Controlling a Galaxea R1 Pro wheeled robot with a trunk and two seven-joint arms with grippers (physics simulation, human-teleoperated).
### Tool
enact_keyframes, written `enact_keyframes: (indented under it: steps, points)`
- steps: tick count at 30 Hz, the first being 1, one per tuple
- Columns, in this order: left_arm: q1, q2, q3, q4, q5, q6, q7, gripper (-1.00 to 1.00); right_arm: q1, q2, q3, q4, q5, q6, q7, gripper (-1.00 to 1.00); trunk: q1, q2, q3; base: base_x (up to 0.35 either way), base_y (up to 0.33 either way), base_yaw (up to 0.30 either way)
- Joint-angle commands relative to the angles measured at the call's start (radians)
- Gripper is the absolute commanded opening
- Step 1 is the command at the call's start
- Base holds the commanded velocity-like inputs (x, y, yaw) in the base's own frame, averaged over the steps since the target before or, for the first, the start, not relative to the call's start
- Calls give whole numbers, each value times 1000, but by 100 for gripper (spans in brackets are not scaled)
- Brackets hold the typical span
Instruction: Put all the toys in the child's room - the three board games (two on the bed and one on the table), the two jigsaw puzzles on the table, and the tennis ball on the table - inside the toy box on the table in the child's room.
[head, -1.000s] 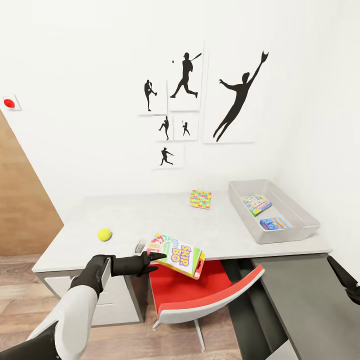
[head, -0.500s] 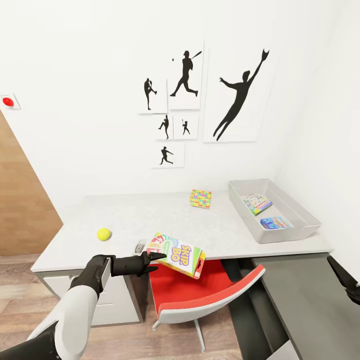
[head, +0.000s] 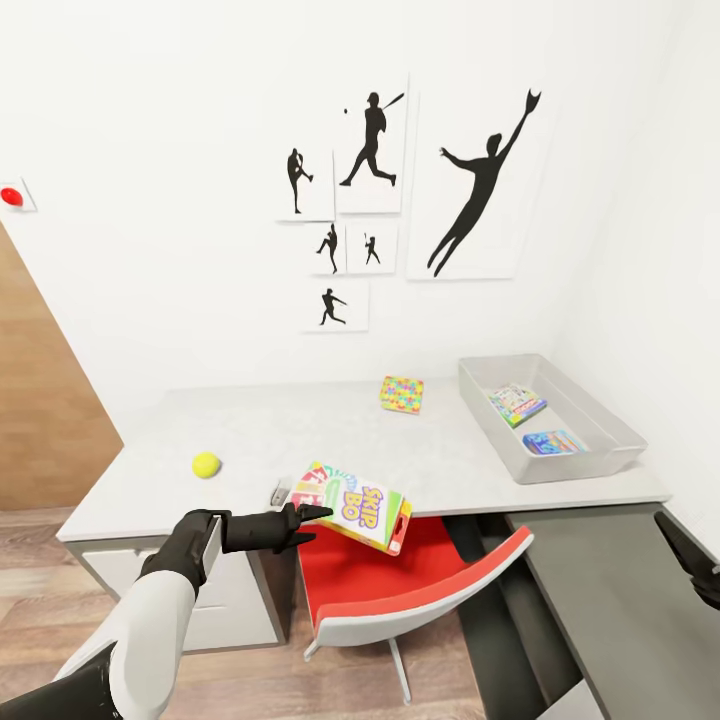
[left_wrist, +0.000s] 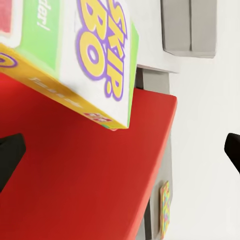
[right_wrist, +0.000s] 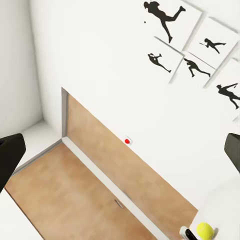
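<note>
So the black left gripper (head: 318, 513) is out in front of the long pale grey desk top (head: 300, 440), fingers spread wide open beside a flat Skip-Bo game box with a green, white and yellow cover (head: 352, 507). The box hangs tilted over the red chair seat (head: 370, 575), right at the desk's front edge.

On the desk, the small yellow-green tennis ball (head: 206, 464) sits off to the left. A thin square sheet of pastel jigsaw pieces (head: 401, 394) lies farther back, near the shallow light grey bin (head: 590, 452) at the right end. Two printed game boxes (head: 517, 405) are already lying in that bin.

The right gripper (right_wrist: 120, 150) has its fingertips spread wide apart, nothing between them, and faces the white wall with the black baseball silhouette pictures (head: 370, 190).
</note>
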Motion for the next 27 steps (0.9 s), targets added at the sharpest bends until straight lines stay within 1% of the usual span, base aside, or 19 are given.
enact_keyframes:
  steps: [1,7,9,12,14,23,25,27]
  points:
    - [-1,-1,8,-1,-10,8,-7,100,-1,0,0,0,-2,7,1,100,4,-8,-4,0,0,0]
    - [-1,-1,10,-1,-11,8,-7,100,-1,0,0,0,-2,7,1,100,27,-50,-23,0,0,0]
    - [-1,-1,19,-1,-11,8,-7,100,-1,0,0,0,-2,7,1,100,35,-64,-30,0,0,0]
    - [-1,0,50,-1,-12,8,-6,100,-1,1,0,0,-2,7,1,100,46,-85,-39,0,0,0]
    - [-1,-1,62,-1,-12,8,-6,100,-1,1,0,0,-2,7,1,100,54,-99,-45,0,0,0]
    - [-1,-1,70,-1,-12,8,-5,100,-1,1,1,0,-2,7,-1,100,88,-162,-73,0,0,0]
    - [-1,-1,71,-1,-12,8,-5,100,-1,2,0,0,-1,5,-19,100,96,-176,-80,0,0,0]
    - [-1,-1,71,-1,-12,8,-5,100,-1,2,3,0,-1,5,-43,100,96,-176,-80,0,0,0]
